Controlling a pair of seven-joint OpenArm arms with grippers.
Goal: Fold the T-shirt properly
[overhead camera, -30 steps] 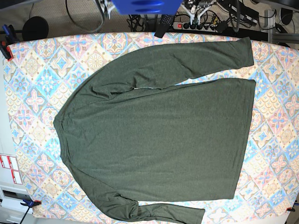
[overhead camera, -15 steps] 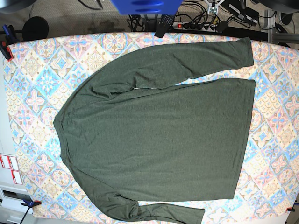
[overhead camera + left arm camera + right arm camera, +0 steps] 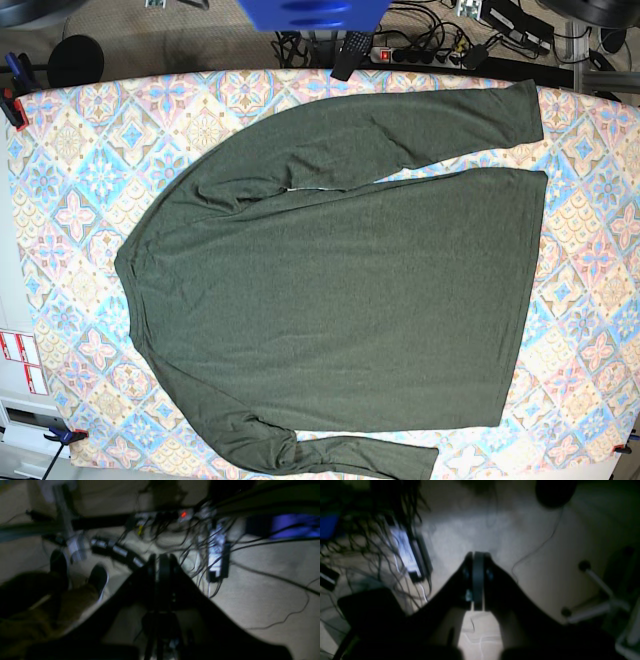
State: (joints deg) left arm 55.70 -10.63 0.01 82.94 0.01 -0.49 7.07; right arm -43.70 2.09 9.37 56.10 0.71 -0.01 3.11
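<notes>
The dark olive-green long-sleeved T-shirt (image 3: 340, 300) lies spread flat on the patterned table (image 3: 80, 170), collar at the left, hem at the right. One sleeve runs along the far edge to the upper right, the other along the near edge. My left gripper (image 3: 160, 561) is shut and empty over the floor. My right gripper (image 3: 477, 557) is shut and empty, also over the floor. Just the tips of both grippers show at the top edge of the base view, and the shirt shows in neither wrist view.
Power strips and tangled cables (image 3: 420, 50) lie on the floor behind the table. A blue object (image 3: 310, 12) sits at the top centre. Clamps (image 3: 12, 100) hold the table's left edge. A person's legs and shoes (image 3: 75, 580) show in the left wrist view.
The arm parts visible at the top edge of the base view have moved further apart. The shirt has not moved.
</notes>
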